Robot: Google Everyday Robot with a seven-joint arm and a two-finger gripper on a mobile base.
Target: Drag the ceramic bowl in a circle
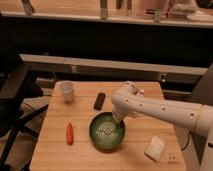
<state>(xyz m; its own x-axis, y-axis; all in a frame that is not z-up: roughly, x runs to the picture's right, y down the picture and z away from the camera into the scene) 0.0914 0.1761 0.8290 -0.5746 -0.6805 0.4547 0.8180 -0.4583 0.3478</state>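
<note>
The ceramic bowl (106, 132) is a glossy green bowl with a dark rim and faint rings inside. It sits on the wooden table (85, 155), near the front middle. My white arm reaches in from the right and bends down to the bowl's far right rim. The gripper (118, 120) is at that rim, pointing down into the bowl's edge. The arm's wrist hides most of it.
A small white cup (66, 91) stands at the back left. A dark flat object (100, 100) lies behind the bowl. An orange carrot-like piece (69, 133) lies left of the bowl. A white folded item (154, 148) rests at the front right. A black chair (12, 90) is left of the table.
</note>
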